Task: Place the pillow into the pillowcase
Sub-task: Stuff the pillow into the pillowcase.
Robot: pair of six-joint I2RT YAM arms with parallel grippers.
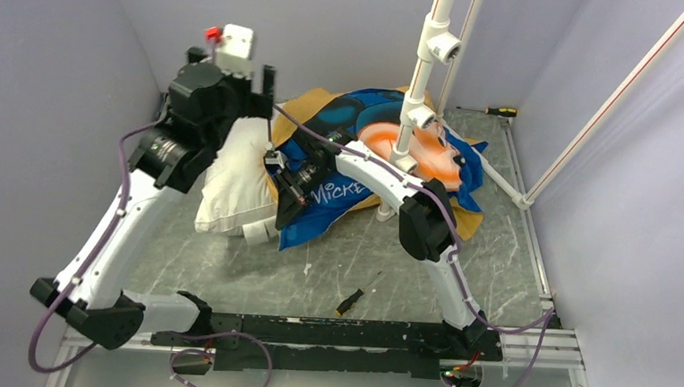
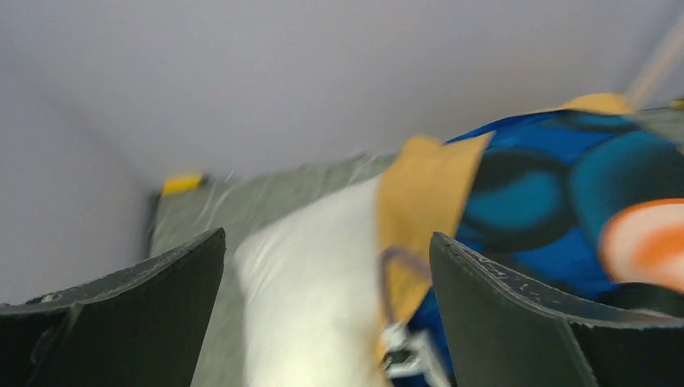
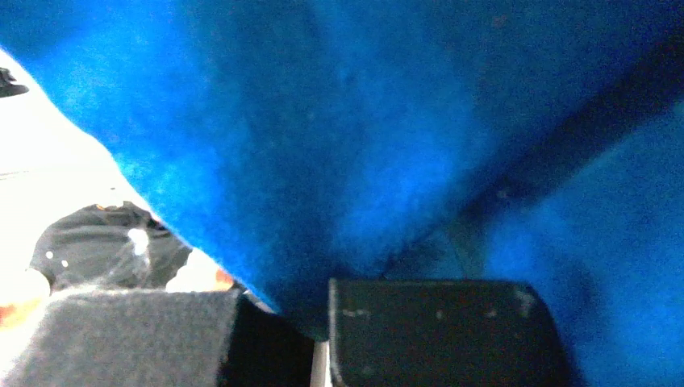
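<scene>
Top external view: from the near edge of the table (image 1: 361,257) the right arm (image 1: 426,221) bends at the elbow and reaches left toward the middle. There the right gripper (image 1: 286,203) points nearly level at the near left edge of the pillowcase (image 1: 370,123). Its fingers are pressed together, pinching a fold of the blue cloth, as the right wrist view shows. The left arm (image 1: 126,225) rises steeply from the near left corner. The left gripper (image 1: 265,79) hangs high over the pillow (image 1: 231,182), fingers spread wide, holding nothing. The pillow lies left of the middle, its right side meeting the pillowcase's tan edge. Bare table lies in front of both; walls close the left, far and right sides.
</scene>
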